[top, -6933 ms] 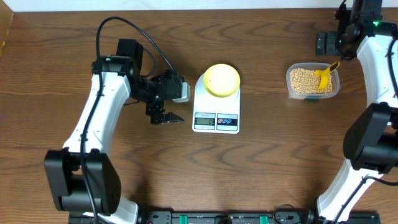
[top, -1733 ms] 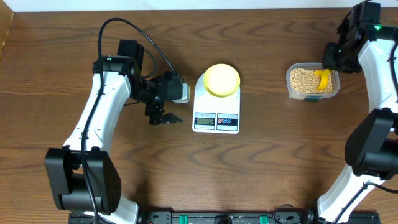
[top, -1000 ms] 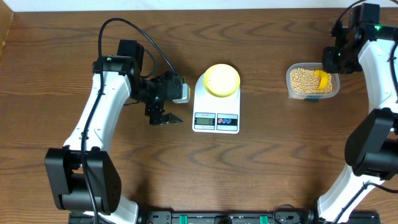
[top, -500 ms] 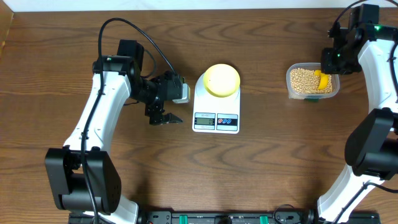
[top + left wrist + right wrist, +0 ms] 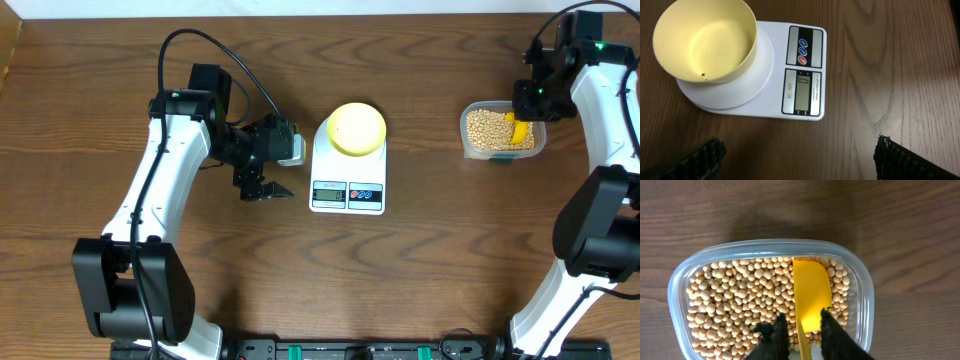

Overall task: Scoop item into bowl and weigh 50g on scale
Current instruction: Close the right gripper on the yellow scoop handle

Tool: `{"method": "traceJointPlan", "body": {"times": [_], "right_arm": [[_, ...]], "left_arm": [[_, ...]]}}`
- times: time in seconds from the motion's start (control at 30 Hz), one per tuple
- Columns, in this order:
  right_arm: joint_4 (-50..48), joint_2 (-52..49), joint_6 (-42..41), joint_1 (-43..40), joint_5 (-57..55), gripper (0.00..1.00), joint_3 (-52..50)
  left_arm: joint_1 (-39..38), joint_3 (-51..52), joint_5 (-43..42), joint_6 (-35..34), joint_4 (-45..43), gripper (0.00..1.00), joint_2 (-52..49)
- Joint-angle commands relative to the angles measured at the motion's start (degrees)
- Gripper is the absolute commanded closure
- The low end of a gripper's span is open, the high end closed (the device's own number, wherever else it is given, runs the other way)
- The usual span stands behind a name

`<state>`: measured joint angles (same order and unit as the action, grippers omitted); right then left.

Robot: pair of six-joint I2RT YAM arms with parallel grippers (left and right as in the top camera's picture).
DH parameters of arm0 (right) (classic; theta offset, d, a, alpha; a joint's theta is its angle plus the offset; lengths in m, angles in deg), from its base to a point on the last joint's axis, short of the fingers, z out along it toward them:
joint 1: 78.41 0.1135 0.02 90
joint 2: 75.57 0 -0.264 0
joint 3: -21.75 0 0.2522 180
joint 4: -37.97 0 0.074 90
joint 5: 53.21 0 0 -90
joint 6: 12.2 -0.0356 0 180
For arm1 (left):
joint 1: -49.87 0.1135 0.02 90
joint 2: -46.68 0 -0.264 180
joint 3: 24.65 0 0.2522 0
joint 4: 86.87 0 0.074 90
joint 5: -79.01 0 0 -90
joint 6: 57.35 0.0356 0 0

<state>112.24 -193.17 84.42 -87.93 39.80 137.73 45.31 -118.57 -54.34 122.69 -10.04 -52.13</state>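
Soybean-like grains (image 5: pixel 735 300) still fill the clear container (image 5: pixel 677 287), which sits on the bench (image 5: pixel 450 260) at 3 o'clock from the scale (image 5: pixel 802 75). None are in the bowl (image 5: pixel 705 40), which stands empty on the scale's platform. What has changed is the right gripper (image 5: pixel 802 332): it has come down from the far edge over the container, and its jaws now stand narrowed on the handle of the yellow scoop (image 5: pixel 812 290), not yet pinching it. The scoop's blade lies flat on the heap. The left gripper (image 5: pixel 266 189) has not moved and hangs wide open at 9 o'clock from the scale. Scooping looks ready to begin.
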Motion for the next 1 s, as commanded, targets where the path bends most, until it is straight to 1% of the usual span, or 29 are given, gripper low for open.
{"method": "traceJointPlan", "body": {"times": [0.0, 0.1, 0.27, 0.33, 0.47, 0.53, 0.6, 0.7, 0.83, 0.97], "right_arm": [[-0.1, -0.2, 0.3, -0.2, 0.2, 0.89, -0.8], [-0.3, -0.2, 0.3, -0.3, 0.2, 0.99, -0.8], [-0.6, -0.2, 0.3, -0.2, 0.4, 0.98, -0.8], [-0.8, -0.2, 0.3, -0.1, 0.4, 0.96, -0.8], [-0.9, -0.2, 0.3, -0.1, 0.4, 0.94, -0.8], [-1.0, -0.2, 0.3, -0.2, 0.3, 0.89, -0.8], [-1.2, -0.2, 0.3, -0.3, 0.3, 0.91, -0.8], [-1.1, -0.2, 0.3, -0.3, 0.4, 0.99, -0.8], [-0.9, -0.2, 0.3, -0.3, 0.3, 0.98, -0.8], [-0.5, -0.2, 0.3, -0.2, 0.3, 0.94, -0.8]], "left_arm": [[0.0, 0.4, -0.3, 0.5, 0.5, 0.03, 0.0], [0.0, 0.4, -0.3, 0.5, 0.5, 0.03, 0.0], [0.0, 0.4, -0.3, 0.6, 0.5, 0.02, 0.0], [0.0, 0.4, -0.3, 0.5, 0.5, 0.03, 0.0], [0.0, 0.4, -0.3, 0.5, 0.5, 0.03, 0.0], [0.0, 0.4, -0.3, 0.6, 0.5, 0.02, 0.0], [0.0, 0.4, -0.3, 0.5, 0.5, 0.03, 0.0], [0.0, 0.4, -0.3, 0.5, 0.5, 0.02, 0.0], [0.0, 0.4, -0.3, 0.5, 0.5, 0.03, 0.0], [0.0, 0.4, -0.3, 0.5, 0.5, 0.02, 0.0]]}}
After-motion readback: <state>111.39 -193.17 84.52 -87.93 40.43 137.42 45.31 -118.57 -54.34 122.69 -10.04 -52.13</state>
